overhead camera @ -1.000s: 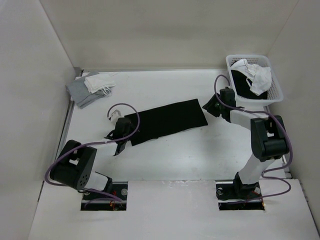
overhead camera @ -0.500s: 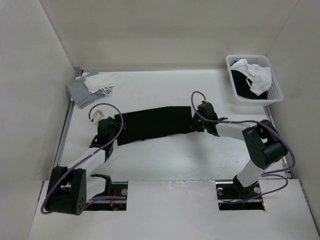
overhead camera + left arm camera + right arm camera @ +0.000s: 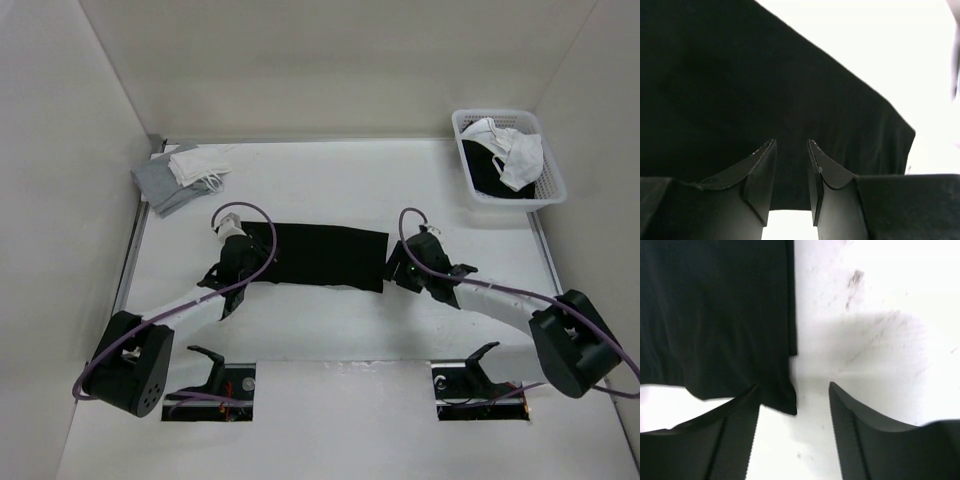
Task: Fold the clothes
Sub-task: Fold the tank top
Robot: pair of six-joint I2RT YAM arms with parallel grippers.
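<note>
A: Black shirt [image 3: 325,255] lies flat mid-table; left gripper [image 3: 790,145] at its left end, jaws slightly parted, empty.
B: Right gripper [image 3: 794,386] gapes over the right corner. Basket [image 3: 553,182] far right, grey-white pile [image 3: 180,178] far left, well clear.

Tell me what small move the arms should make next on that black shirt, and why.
Probably ease the right gripper down and close on the end corner of the black shirt, to pull that end straight. The shirt lies as a flat band on the table, the gripper is open, and the corner sits between its fingers.
</note>
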